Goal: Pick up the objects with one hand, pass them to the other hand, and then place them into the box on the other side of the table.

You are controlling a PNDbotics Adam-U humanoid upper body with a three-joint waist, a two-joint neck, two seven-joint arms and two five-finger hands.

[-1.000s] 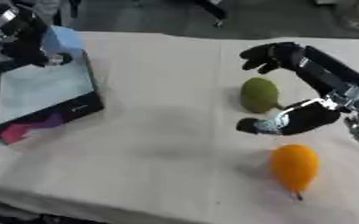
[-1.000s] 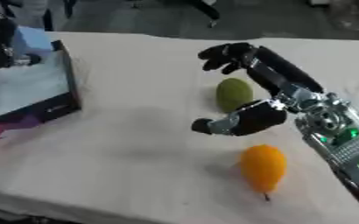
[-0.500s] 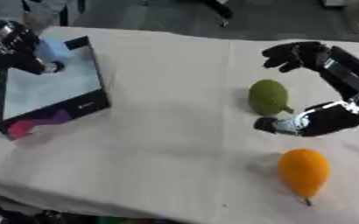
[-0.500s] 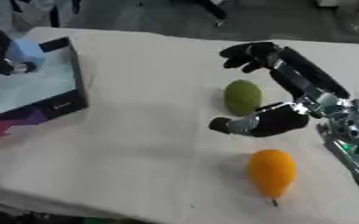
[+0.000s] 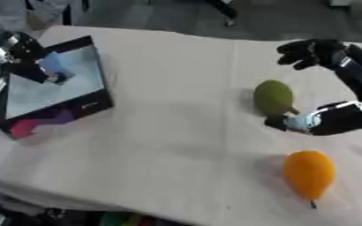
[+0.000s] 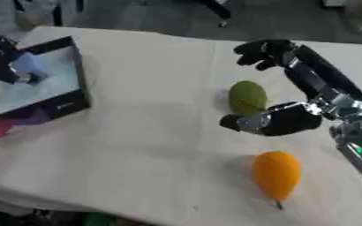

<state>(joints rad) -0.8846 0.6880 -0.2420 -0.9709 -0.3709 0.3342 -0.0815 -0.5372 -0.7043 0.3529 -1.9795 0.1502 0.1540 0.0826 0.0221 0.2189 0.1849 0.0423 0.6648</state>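
the robot's right hand (image 6: 280,119) hovered with fingers spread on either side of a green oval fruit (image 6: 247,97) on the cloth-covered worktop (image 5: 168,132), grasping nothing yet, while an orange pear-shaped fruit (image 5: 309,173) lay nearer the front edge. the left hand (image 5: 14,55) sat over the dark-rimmed shallow box (image 5: 49,95) at the far left, its fingers around a blue object. judging by this, both fruits awaited pickup, handover and placing.

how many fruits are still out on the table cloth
2. A green fruit sits between the right hand's thumb and fingers, and an orange fruit lies nearer the front edge. Others may be hidden inside the box.
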